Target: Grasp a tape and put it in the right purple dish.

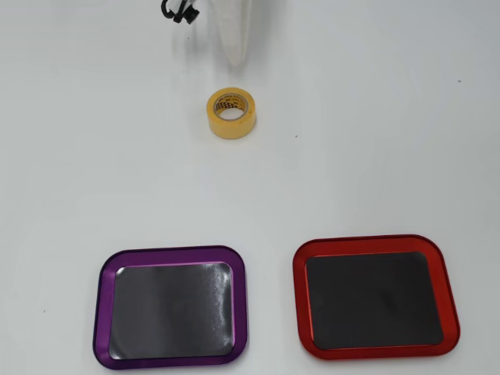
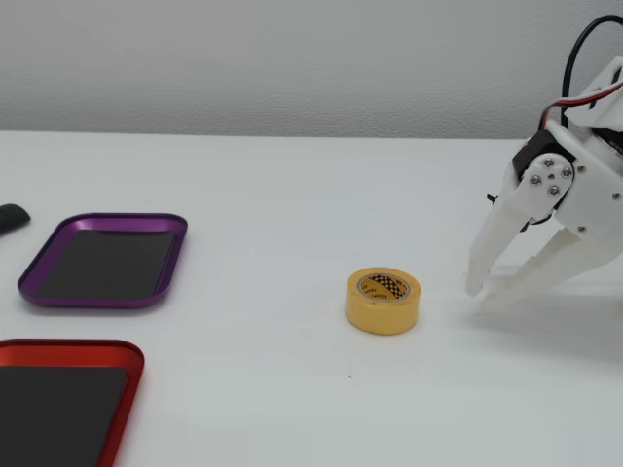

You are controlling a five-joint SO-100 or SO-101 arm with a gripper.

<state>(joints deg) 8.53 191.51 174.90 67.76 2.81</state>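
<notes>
The tape is a yellow roll standing flat on the white table, in the overhead view at upper centre and in the fixed view at centre. My white gripper hangs to the right of the tape in the fixed view, a short gap away, with its tips near the table, close together and holding nothing. In the overhead view the gripper points down at the tape from the top edge. The purple dish is empty, at bottom left in the overhead view and at far left in the fixed view.
A red-rimmed tray of the same shape lies empty beside the purple one, at bottom right in the overhead view and at bottom left in the fixed view. A small dark object sits at the left edge.
</notes>
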